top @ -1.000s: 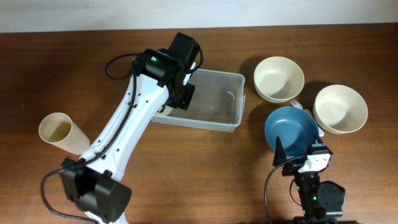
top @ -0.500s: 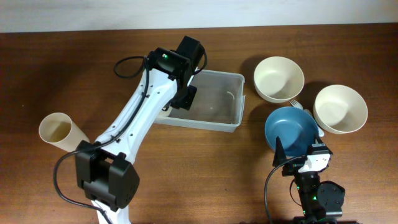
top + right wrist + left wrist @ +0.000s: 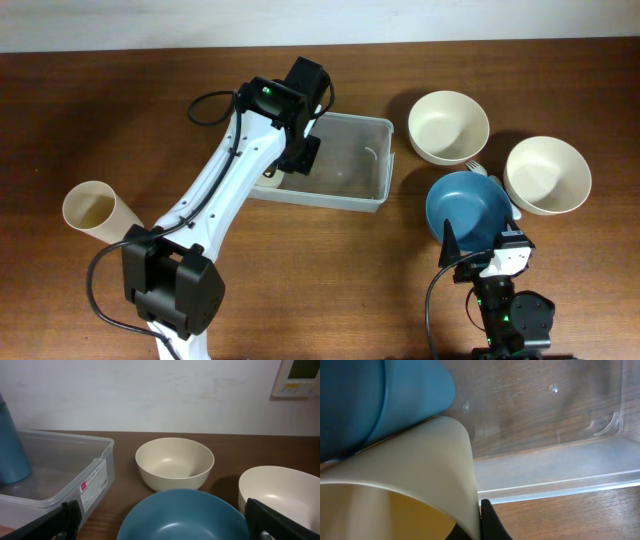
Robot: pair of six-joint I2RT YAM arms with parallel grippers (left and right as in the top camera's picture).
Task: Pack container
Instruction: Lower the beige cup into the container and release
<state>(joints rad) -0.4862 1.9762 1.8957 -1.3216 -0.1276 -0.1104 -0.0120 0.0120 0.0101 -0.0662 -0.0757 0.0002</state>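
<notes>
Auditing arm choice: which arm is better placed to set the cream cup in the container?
Left: its fingers grip the cream cup at the container; right fingers are open by the blue bowl.

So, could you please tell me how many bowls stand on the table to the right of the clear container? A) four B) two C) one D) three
D: right of the container stand a cream bowl, a second cream bowl farther right, and a blue bowl in front of them.
</notes>
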